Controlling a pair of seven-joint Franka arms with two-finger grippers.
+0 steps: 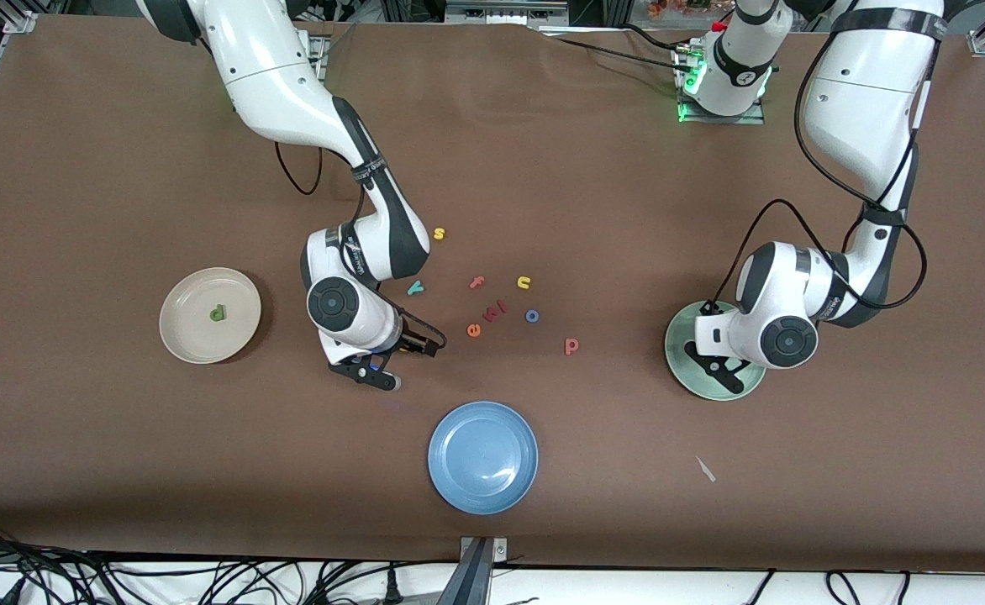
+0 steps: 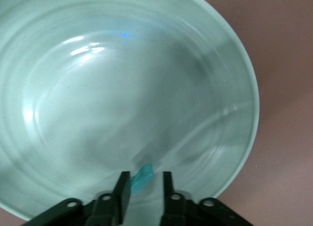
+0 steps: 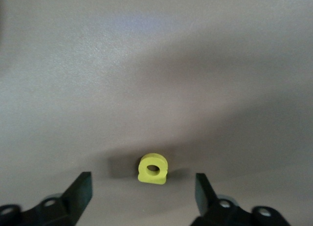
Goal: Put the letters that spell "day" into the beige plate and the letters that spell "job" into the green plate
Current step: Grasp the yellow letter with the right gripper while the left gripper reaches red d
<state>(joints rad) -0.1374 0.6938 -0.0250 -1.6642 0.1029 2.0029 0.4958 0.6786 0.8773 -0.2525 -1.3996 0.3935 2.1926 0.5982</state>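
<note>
My left gripper (image 1: 715, 366) hangs low over the green plate (image 1: 676, 343). In the left wrist view its fingers stand slightly apart (image 2: 145, 176); the teal "j" (image 2: 142, 181) leans on one finger, clear of the other, just above the green plate (image 2: 98, 89). My right gripper (image 1: 373, 373) is down at the table, open (image 3: 143, 183), with the yellow "a" (image 3: 152, 169) lying flat between its fingers. The green "d" (image 1: 218, 313) lies in the beige plate (image 1: 194, 340). The teal "y" (image 1: 414, 288), blue "o" (image 1: 532, 316) and salmon "p" (image 1: 571, 345) lie mid-table.
A blue plate (image 1: 482, 456) sits nearer the front camera than the letters. Loose letters lie around: a yellow "s" (image 1: 439, 234), pink "f" (image 1: 476, 282), yellow "u" (image 1: 524, 282), orange "e" (image 1: 474, 330) and a red one (image 1: 497, 309).
</note>
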